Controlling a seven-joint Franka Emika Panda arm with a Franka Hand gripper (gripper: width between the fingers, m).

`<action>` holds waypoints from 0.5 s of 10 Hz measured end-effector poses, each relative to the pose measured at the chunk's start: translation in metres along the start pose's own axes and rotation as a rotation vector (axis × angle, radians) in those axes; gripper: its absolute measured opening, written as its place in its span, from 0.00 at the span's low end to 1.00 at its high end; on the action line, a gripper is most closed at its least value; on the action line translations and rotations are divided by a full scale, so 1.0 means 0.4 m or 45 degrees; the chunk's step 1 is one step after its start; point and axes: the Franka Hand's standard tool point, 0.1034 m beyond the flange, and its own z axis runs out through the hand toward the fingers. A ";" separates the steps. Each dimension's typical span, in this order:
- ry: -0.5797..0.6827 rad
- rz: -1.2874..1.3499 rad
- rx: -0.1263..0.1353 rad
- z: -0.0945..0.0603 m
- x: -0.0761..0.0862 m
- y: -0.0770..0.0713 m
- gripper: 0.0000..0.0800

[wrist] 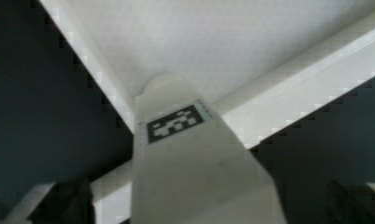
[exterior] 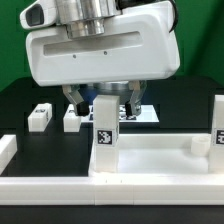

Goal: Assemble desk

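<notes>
Plainly, there are two upright legs [exterior: 104, 135] (tagged), two loose legs [exterior: 40, 117].

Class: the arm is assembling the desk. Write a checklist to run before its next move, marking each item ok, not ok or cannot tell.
1. The gripper straddles the upright leg: ok.
2. The gripper is open, with a gap on each side of the leg: ok.
3. The leg stands straight on the desk top: ok.
4. The leg is fully seated in the top: cannot tell.
5. The second leg is upright at the exterior view's right: ok.
6. The loose blocks lie clear of the gripper: ok.
</notes>
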 end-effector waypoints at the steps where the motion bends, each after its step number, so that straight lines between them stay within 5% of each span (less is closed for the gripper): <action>1: -0.001 0.043 0.001 0.001 0.000 0.000 0.76; 3: -0.001 0.180 -0.003 0.001 0.000 0.004 0.40; 5: 0.000 0.516 -0.012 -0.002 0.003 0.011 0.38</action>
